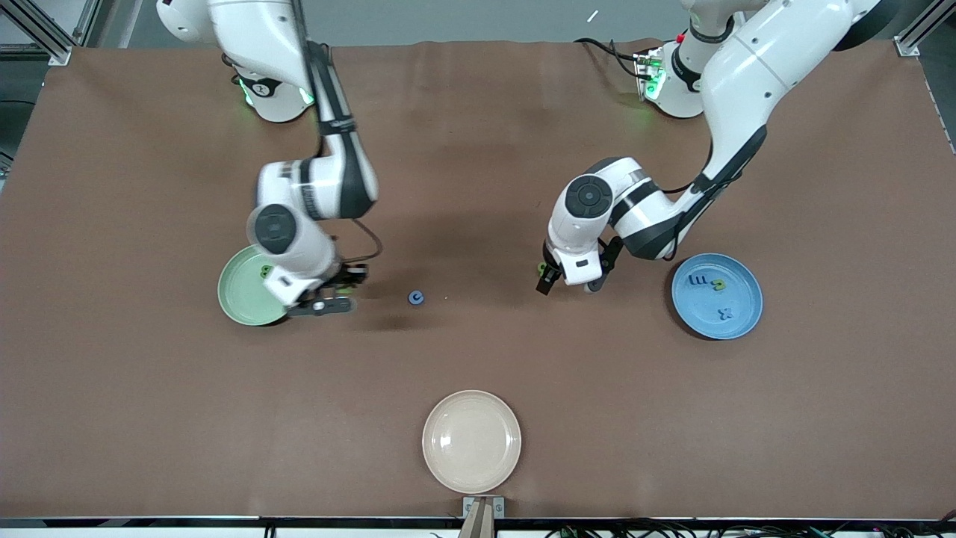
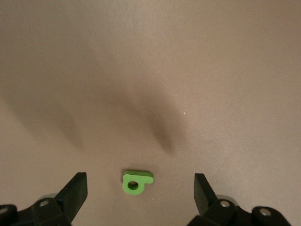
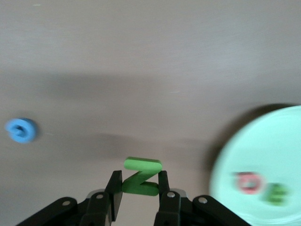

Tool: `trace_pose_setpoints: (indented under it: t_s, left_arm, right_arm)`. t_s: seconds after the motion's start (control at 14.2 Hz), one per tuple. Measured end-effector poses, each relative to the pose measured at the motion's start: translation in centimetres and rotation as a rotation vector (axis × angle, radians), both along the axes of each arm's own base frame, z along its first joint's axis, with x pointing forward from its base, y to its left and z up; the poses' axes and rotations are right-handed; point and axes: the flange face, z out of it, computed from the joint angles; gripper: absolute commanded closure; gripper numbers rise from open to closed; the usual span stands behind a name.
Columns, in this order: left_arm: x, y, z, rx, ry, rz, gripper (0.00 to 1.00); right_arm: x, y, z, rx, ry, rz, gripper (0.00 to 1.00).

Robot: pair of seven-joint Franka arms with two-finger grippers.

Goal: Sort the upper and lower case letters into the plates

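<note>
Green z-shaped letter [image 3: 141,177] upright in closed right gripper [image 3: 140,188]; left gripper [image 2: 140,188] wide open.

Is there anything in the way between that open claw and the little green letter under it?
Nothing visible. The left gripper hangs over bare table with its jaws open, and the green letter lies flat between them. The right gripper is over by the mint plate, shut on a green z.
</note>
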Motion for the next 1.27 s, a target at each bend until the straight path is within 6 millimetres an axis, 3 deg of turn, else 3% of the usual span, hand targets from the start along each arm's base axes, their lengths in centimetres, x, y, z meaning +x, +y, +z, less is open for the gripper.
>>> trace_pose_setpoints:
  t_s: [0.14,0.28,0.49,0.71,0.92,1.27]
  left_arm:
    - [-0.1,0.0,-0.9,0.002,0.012,0.003,0.0]
    - [-0.2,0.0,-1.4,0.0,0.021,0.001,0.01]
    - [-0.8,-0.8,-2.0,-0.01,0.026,-0.013,0.03]
    - [-1.5,-1.3,-3.4,0.012,0.03,-0.03,0.16]
    - [-1.7,-1.2,-4.0,0.018,0.036,-0.031,0.28]
    - [-1.4,-1.4,-3.7,0.008,0.026,-0.028,0.47]
  right_arm:
    - [0.3,-6.1,0.3,-0.005,0.015,0.069,0.99]
    - [-0.4,-10.7,-0.4,-0.012,0.035,0.12,0.99]
    - [-1.1,-15.2,-1.4,-0.016,0.036,0.164,0.99]
    - [-1.5,-19.1,-2.4,-0.038,0.0,0.193,0.99]
    - [-1.8,-21.1,-3.3,-0.032,0.005,0.191,0.99]
    - [-2.0,-20.7,-6.5,0.027,0.019,0.17,0.97]
